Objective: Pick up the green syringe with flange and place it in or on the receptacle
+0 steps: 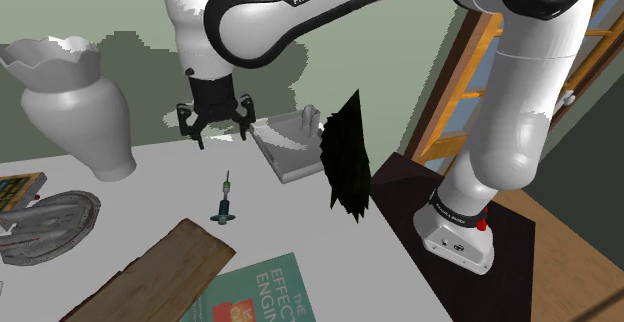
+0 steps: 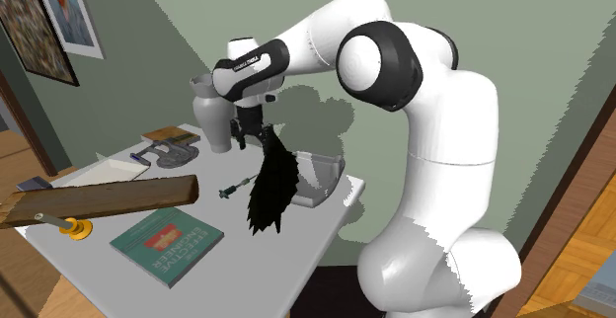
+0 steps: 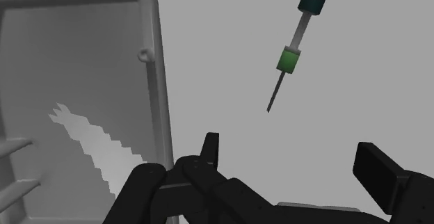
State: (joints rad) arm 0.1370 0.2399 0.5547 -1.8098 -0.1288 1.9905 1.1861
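Jaws open and empty, hanging above the desk (image 1: 150,195).
The dark syringe (image 3: 287,60) with its green hub lies flat on the desk ahead of me, untouched, its needle pointing back toward my jaws. The grey tray (image 3: 156,83) sits near it, also on the desk.

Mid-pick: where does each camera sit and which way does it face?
Shoulder view: beside the stand, looking down over the table; arm, open hand near the syringe.
Second exterior view: farther off at the book end, facing the vase; whole arm shows.
Wrist view: on the hand, looking down at the table; both fingers show.
All three share the syringe and grey tray.
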